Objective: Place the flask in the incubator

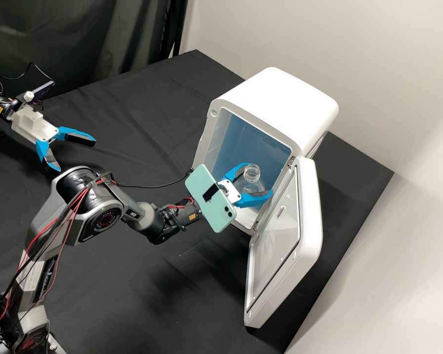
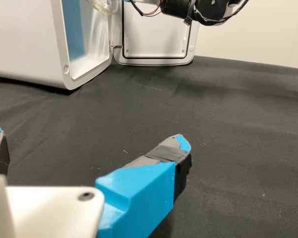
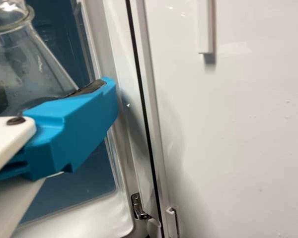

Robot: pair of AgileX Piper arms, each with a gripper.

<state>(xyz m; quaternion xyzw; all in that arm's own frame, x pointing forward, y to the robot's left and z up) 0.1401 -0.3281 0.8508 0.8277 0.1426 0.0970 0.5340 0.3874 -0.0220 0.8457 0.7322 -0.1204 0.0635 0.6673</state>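
Note:
A clear glass flask (image 1: 252,176) is held inside the white incubator (image 1: 280,98), above the floor of its blue-lit chamber near the opening. My right gripper (image 1: 251,185) reaches into the chamber and is shut on the flask, one blue finger on each side of its body. In the right wrist view a fingertip pad (image 3: 89,89) presses the flask's sloped wall (image 3: 25,59). The incubator door (image 1: 290,221) hangs open to the right. My left gripper (image 1: 75,154) hovers open over the bench at the far left, holding nothing; its fingers (image 2: 159,168) point toward the incubator (image 2: 30,44).
A mint green phone (image 1: 211,197) is mounted on the right wrist, just outside the chamber. A thin black cable (image 1: 152,186) runs across the black cloth to the right wrist. The open door (image 3: 228,124) sits close beside the right gripper. A white wall stands behind.

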